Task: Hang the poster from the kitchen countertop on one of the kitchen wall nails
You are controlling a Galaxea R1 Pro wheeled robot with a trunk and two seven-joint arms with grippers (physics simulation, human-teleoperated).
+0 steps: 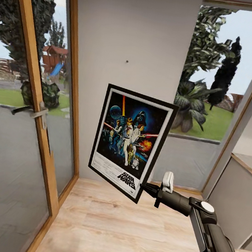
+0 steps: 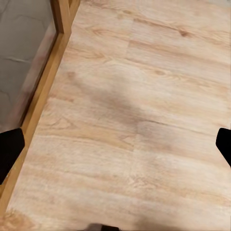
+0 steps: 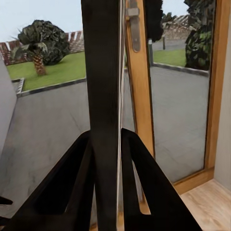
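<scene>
Head view: I have the right tool (image 1: pixel 146 186) clamped on the poster (image 1: pixel 130 142) at its lower right corner, just beside the black logo. The poster hangs in the air, upright w/ a slight tilt, its face toward the camera. It sits in front of the plain light-grey wall (image 1: pixel 132 30), below the wall nail (image 1: pixel 126 61), which reads as a small dark dot. Poster top edge and nail are apart; grey wall shows between them. A wood-framed glass door (image 1: pixel 33 100) w/ a metal handle (image 1: pixel 33 111) stands on the left side, a window (image 1: pixel 227 72) w/ trees and lawn on the right. The floor (image 1: pixel 126 231) is pale wood planking.

Left wrist view: I see the left tool's fingertips (image 2: pixel 10 149) as dark shapes at opposite frame edges, well apart, nothing between them, so the jaws are spread. Beyond them lies the wood floor (image 2: pixel 134 120) and the base of the door frame (image 2: pixel 43 91).

Right wrist view: the poster (image 3: pixel 103 96) appears edge-on as a dark vertical band running between the two black fingers (image 3: pixel 67 187). Both fingers press against it, one per side. Behind: door frame (image 3: pixel 139 96), glass, lawn, a palm (image 3: pixel 41 43).
</scene>
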